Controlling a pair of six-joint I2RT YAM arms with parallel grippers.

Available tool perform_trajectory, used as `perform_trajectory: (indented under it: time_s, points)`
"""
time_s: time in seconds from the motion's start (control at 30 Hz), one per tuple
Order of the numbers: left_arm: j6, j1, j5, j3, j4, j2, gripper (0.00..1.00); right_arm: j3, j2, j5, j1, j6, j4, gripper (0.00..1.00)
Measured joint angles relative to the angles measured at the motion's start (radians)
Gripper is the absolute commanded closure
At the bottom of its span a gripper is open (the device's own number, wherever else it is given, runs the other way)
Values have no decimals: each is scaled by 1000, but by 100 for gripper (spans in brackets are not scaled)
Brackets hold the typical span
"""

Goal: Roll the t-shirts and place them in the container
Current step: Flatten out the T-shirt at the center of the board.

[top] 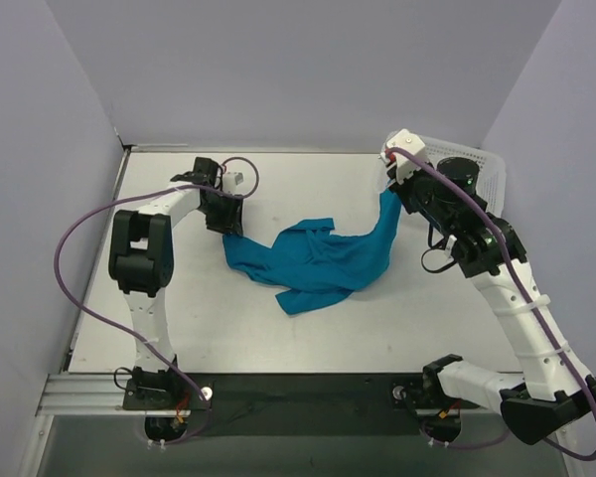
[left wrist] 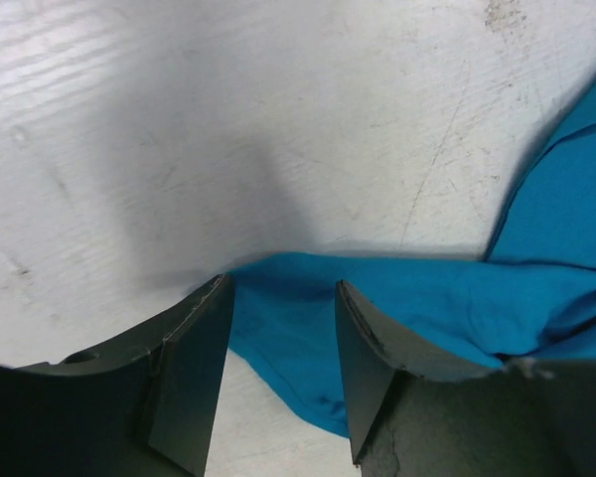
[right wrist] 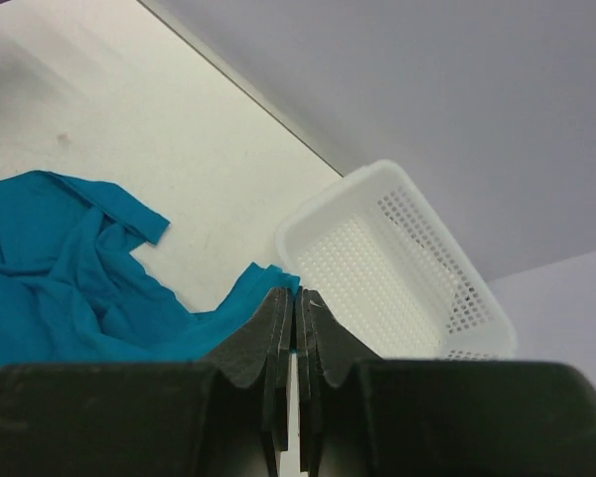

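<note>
Beneath the left end effector, jaws apart, lies the t-shirt.

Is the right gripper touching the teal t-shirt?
Touching. In the right wrist view the right gripper is shut with the t-shirt edge pinched between its tips; the top view shows cloth stretched to it.

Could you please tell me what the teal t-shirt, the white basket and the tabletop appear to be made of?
Teal t-shirt: soft matte cloth, probably knit cotton; it crumples and drapes in folds.
White mesh basket: likely moulded plastic, smooth and slightly glossy, with regular rows of holes.
Tabletop: hard white board, perhaps painted or laminated wood; faint grain lines and scuffs show.
</note>
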Motion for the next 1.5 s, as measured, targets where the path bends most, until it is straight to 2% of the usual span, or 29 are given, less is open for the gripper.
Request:
perform_trajectory:
  time_s: [0.1,0.13,0.2,0.23,0.37,0.53,0.7,0.83,0.9,0.93,1.0,1.03,1.07,1.17,1.27,1.37,1.5]
  points:
    - [-5,-25,-2,3,-2,22,46,-6,0,0,-40,39,-10,100]
    - [-5,-31,-3,3,-2,23,53,-6,0,0,-51,50,-10,100]
    - [-7,-41,-3,2,-2,23,77,-8,0,0,-66,70,-10,100]
    - [-9,-44,-3,-1,-2,23,100,-11,0,0,-71,77,-9,100]
    - [9,-46,11,-32,-21,10,100,-32,2,0,-80,99,-10,100]
    - [48,-8,60,-54,-115,-78,100,-34,47,-8,-91,103,17,100]
    - [152,136,175,-22,-222,-301,100,23,168,-27,-108,108,60,100]
    - [365,205,241,-28,-341,-546,100,92,234,-47,-116,118,66,100]
    - [541,186,291,-60,-449,-645,82,95,219,-56,-118,118,53,100]
    - [621,163,307,-90,-489,-683,68,91,202,-61,-120,118,40,100]
    - [740,98,298,-158,-554,-728,58,51,135,-78,-121,117,19,100]
    - [779,72,290,-187,-577,-732,42,28,98,-87,-121,117,0,100]
    - [806,47,280,-219,-602,-731,38,-2,47,-96,-121,118,-30,100]
    - [816,31,223,-265,-643,-708,36,-121,-106,-117,-121,134,-97,100]
    - [726,4,133,-228,-568,-643,36,-200,-172,-122,-120,153,-146,100]
    - [575,-26,43,-84,-428,-462,36,-230,-152,-121,-122,171,-177,100]
    - [405,-13,22,145,-300,-188,35,-254,-106,-119,-129,172,-182,100]
